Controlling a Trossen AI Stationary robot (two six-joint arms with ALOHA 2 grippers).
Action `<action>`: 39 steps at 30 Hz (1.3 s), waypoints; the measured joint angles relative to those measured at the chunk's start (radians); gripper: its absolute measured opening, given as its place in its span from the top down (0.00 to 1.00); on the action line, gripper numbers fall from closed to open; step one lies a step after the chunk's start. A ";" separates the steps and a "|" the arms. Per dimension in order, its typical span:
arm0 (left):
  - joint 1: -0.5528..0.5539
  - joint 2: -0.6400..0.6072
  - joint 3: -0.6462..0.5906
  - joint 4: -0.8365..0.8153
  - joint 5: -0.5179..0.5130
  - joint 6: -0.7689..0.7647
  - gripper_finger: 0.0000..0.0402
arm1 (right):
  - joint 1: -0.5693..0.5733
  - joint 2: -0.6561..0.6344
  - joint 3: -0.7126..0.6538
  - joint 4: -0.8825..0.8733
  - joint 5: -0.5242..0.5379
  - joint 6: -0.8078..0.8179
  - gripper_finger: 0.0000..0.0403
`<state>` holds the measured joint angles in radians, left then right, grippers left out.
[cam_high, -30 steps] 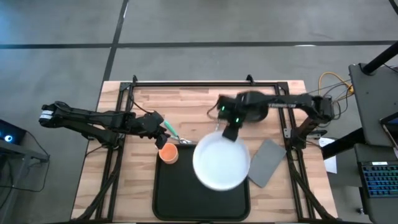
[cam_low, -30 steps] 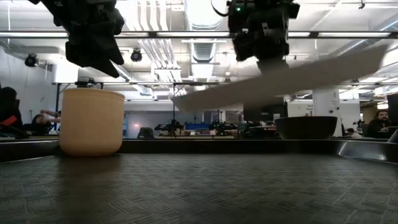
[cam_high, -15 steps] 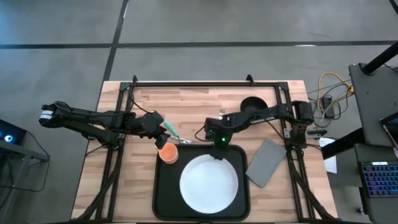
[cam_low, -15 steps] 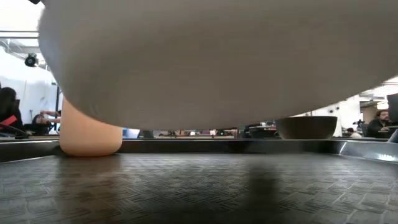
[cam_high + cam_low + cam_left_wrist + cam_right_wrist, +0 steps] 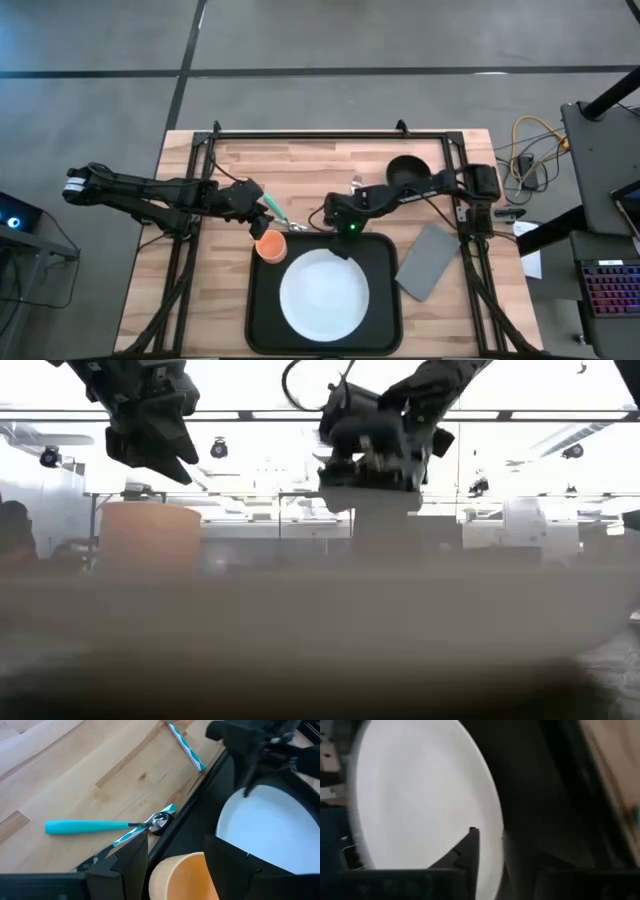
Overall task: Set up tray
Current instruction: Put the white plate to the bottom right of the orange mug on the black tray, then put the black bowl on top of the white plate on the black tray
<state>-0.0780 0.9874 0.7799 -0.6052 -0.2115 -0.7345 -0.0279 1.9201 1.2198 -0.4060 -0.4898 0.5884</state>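
A white plate [image 5: 322,297] lies flat in the middle of the black tray [image 5: 383,252]. My right gripper [image 5: 340,243] is at the plate's far rim and points down at a slant. Its fingers stand apart, one over the plate's inside [image 5: 470,847] and one outside the rim. An orange cup [image 5: 270,246] stands in the tray's far left corner. My left gripper [image 5: 260,222] hangs open above the cup and clear of it. In the left wrist view the cup [image 5: 182,877] shows below and between its fingers. My right gripper has the plate's far rim [image 5: 501,840] between its parted fingers, coming at it from the far side and slanting down. Whether either finger touches the rim, I cannot tell. The plate rests on the tray.
A teal-handled spoon [image 5: 85,826] and striped cutlery [image 5: 185,746] lie on the wood beyond the tray's far left corner. A black bowl [image 5: 405,170] stands at the far right. A grey napkin [image 5: 428,262] lies right of the tray. Black frame rails run along the table's sides.
My right gripper has come down and toward the table's near left with the plate. The plate was lifted, tilted and hanging over the tray's right edge; now it lies flat in the tray's middle.
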 joint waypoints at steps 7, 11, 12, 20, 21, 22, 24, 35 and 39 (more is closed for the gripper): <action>0.000 0.000 0.000 -0.005 0.000 0.000 0.57 | 0.000 -0.089 0.001 -0.147 0.164 0.003 0.61; 0.000 0.000 0.000 -0.005 0.000 0.000 0.57 | -0.002 -0.178 0.015 -0.383 0.448 0.076 0.55; 0.000 0.000 0.000 -0.005 0.000 0.000 0.57 | -0.007 -0.200 0.018 -0.440 0.511 0.106 0.54; 0.000 0.000 0.000 -0.005 0.000 0.003 0.57 | -0.105 -0.342 0.029 -0.785 0.763 0.305 0.52; 0.000 0.000 0.000 -0.005 0.000 0.003 0.57 | -0.126 -0.351 0.029 -0.817 0.777 0.313 0.52; 0.000 0.000 0.000 -0.004 0.000 0.003 0.57 | -0.152 -0.359 0.028 -0.843 0.781 0.315 0.52; 0.000 0.000 0.000 -0.005 0.000 0.002 0.57 | -0.217 -0.367 0.021 -0.868 0.774 0.291 0.52; 0.000 0.000 0.000 -0.004 0.003 0.000 0.57 | -0.616 -0.406 0.001 -0.873 0.748 0.000 0.52; 0.000 0.000 0.000 -0.004 0.003 -0.004 0.57 | -0.648 -0.379 -0.009 -0.860 0.773 -0.089 0.52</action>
<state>-0.0784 0.9874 0.7799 -0.6094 -0.2081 -0.7387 -0.6758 1.5406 1.2107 -1.2655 0.2830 0.4991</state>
